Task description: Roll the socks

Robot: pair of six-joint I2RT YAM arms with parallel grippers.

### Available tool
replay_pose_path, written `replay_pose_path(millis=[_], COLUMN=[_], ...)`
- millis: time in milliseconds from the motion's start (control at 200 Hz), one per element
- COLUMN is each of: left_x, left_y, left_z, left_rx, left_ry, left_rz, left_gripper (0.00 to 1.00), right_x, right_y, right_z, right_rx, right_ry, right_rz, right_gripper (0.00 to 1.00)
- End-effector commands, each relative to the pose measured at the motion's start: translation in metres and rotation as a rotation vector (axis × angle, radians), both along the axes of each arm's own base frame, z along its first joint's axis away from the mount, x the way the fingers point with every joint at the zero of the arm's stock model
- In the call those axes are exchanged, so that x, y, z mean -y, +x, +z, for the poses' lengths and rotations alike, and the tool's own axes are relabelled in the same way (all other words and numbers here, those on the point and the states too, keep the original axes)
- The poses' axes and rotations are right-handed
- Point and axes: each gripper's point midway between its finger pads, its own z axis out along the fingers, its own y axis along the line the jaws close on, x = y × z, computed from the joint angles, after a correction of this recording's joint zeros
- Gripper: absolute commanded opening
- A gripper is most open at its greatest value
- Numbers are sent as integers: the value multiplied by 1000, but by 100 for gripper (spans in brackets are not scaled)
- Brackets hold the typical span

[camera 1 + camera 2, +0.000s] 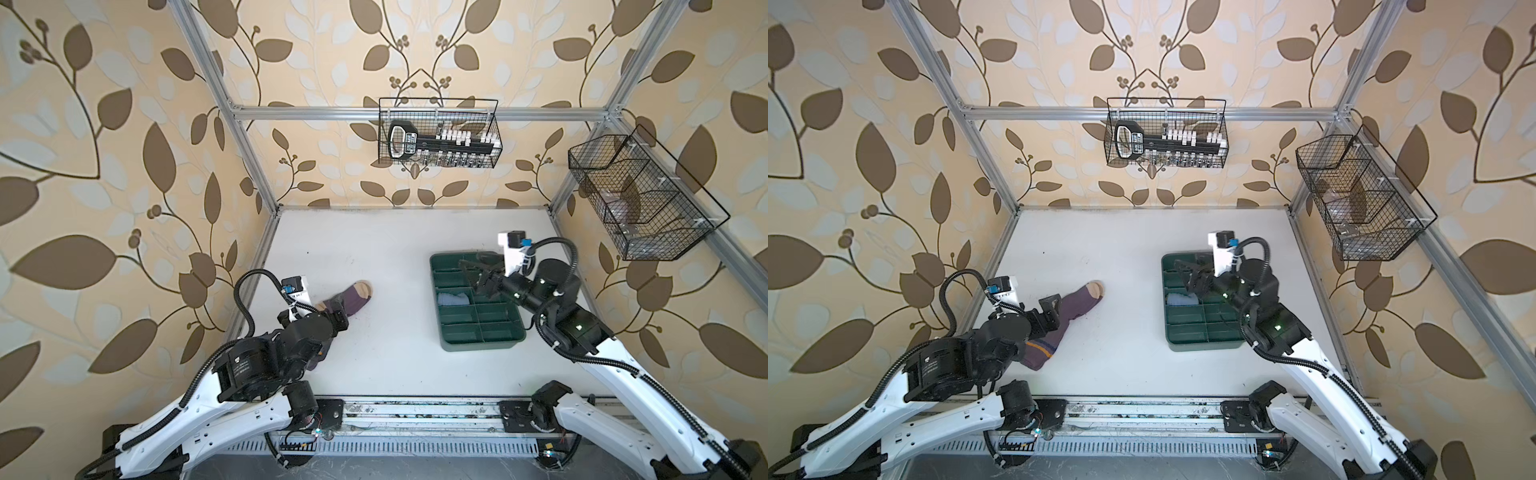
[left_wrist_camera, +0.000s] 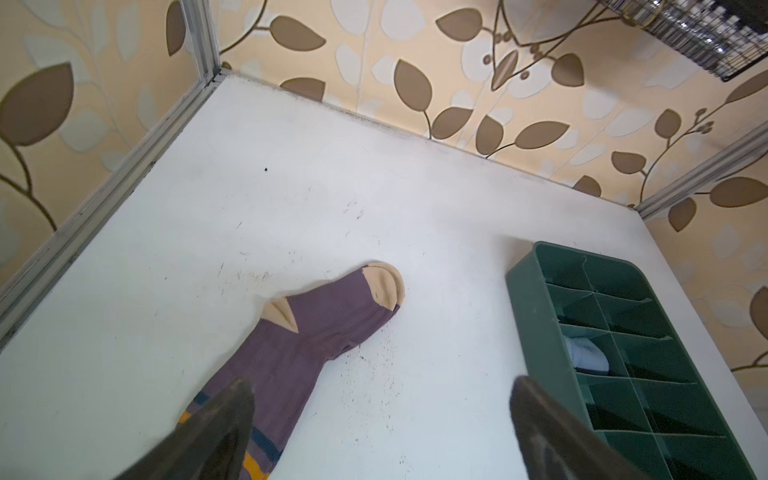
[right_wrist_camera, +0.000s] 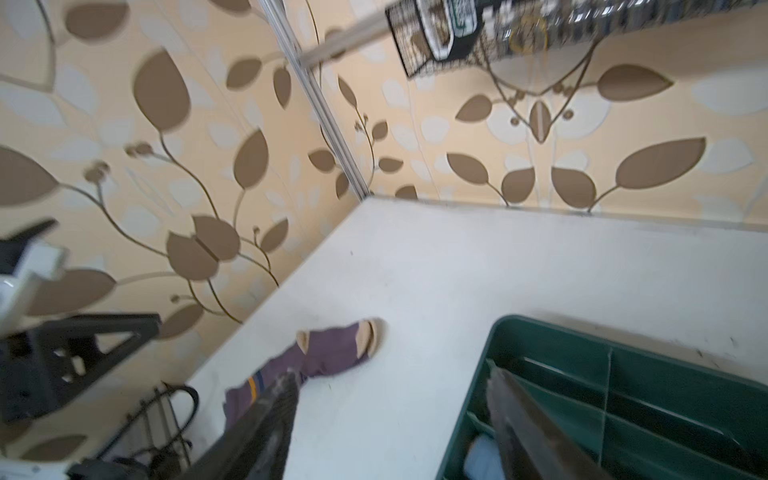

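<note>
- The left end effector (image 2: 382,382) had its two dark fingers (image 2: 226,424) spread wide with nothing between them. It hung over the leg of the purple ribbed sock (image 2: 316,328); it did not touch the fabric.
- The right end effector (image 3: 390,380) likewise had its fingers (image 3: 523,419) apart and empty. It was poised above the far end of the dark green plastic divider tray (image 3: 469,399), and its wrist view was blurred.
- In both top views the purple ribbed sock (image 1: 353,299) (image 1: 1077,305) lay flat on the white desk (image 1: 395,249) near its left edge. Its beige toe pointed toward the desk's middle and its beige heel toward the left edge. The cuff end, with orange and dark blue stripes, lay toward the front left corner, partly hidden under the left arm.
- The light blue sock (image 1: 453,299) sat bunched in one compartment of the tray's left column, about midway along it.
- The tray (image 1: 482,343) stood on the right half of the desk, well apart from the purple sock.
- Beyond the desk, a black wire basket (image 1: 386,124) hung on the back rail, and a second wire basket (image 1: 648,232) hung on the right frame.
</note>
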Motion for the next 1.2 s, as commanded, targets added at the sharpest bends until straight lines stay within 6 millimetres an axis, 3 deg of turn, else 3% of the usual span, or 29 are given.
replay_pose_path(millis=[0,110,235,420,515,800,1020,1195], left_x=[2,20,34,36,35,30,32,26], left_y=[2,7,10,7,7,9,5,1], left_z=[-1,-7,-15,-27,-29,-29,-37,-32], left_rx=[-66,-140,-197,-204,-188,-183,-196,-195], left_ry=[17,78,108,67,49,111,89,92], left_rz=[57,24,-2,-10,-14,-4,-30,-42], left_gripper=[96,97,97,97,97,98,98,98], right_x=[13,-1,-17,-27,-28,-33,-28,-13], right_y=[2,6,12,24,32,50,55,49], right_z=[-71,-99,-124,-160,-176,-198,-197,-207], right_rx=[-183,-258,-310,-364,-394,-442,-455,-479], right_ry=[-341,-508,-570,-606,-619,-658,-649,-683], right_rz=[-179,-257,-260,-258,-273,-378,-451,-493], right_gripper=[67,65,65,64,57,27,6,0])
